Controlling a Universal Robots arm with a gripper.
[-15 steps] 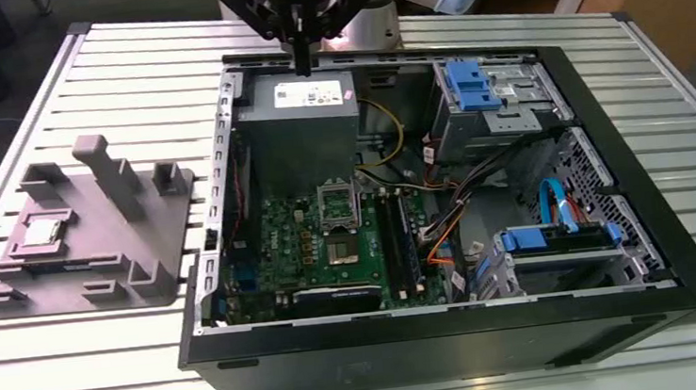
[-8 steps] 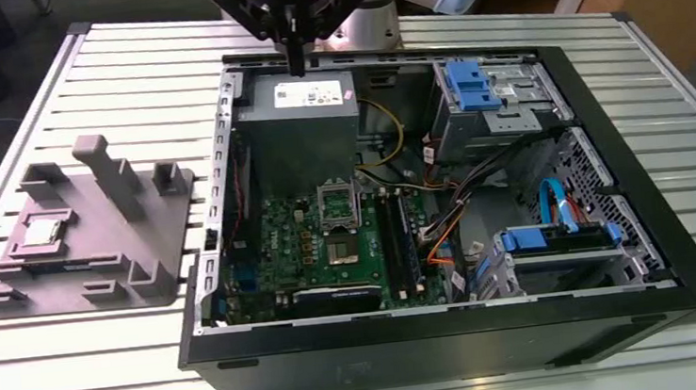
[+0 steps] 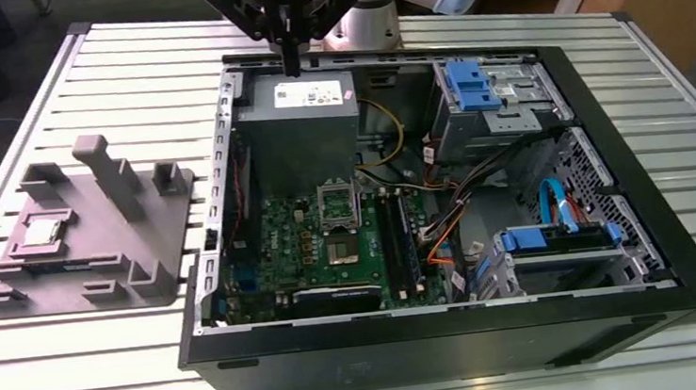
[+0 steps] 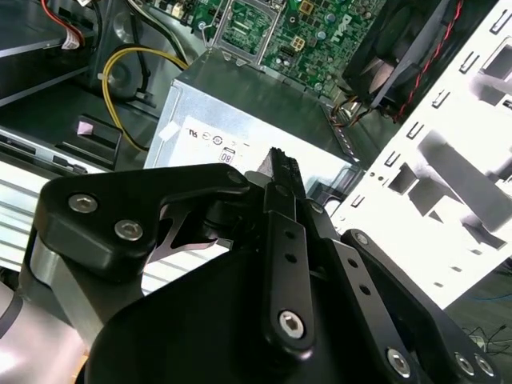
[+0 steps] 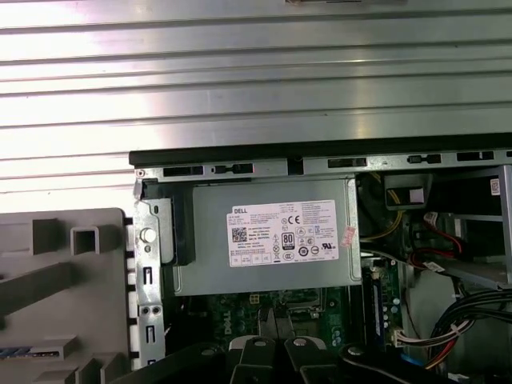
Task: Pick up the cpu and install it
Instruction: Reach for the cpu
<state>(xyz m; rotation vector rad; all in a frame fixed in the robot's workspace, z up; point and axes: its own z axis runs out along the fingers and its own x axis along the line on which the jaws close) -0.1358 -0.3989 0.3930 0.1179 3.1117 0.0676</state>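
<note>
Looks to us like the gripper (image 3: 291, 66) is clenched shut over the power supply (image 3: 299, 114), top middle of the exterior view; cpu (image 3: 46, 229) sits on the tray (image 3: 159, 232), exterior view's left.

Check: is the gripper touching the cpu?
Apart. The exterior view shows the gripper over the power supply inside the case, while the cpu lies on the grey tray outside it.

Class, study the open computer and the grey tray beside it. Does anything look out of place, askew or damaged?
Nothing stands out. The cpu lies flat on the grey tray, the cables all lie inside the computer case, and the gripper hangs above the power supply.
</note>
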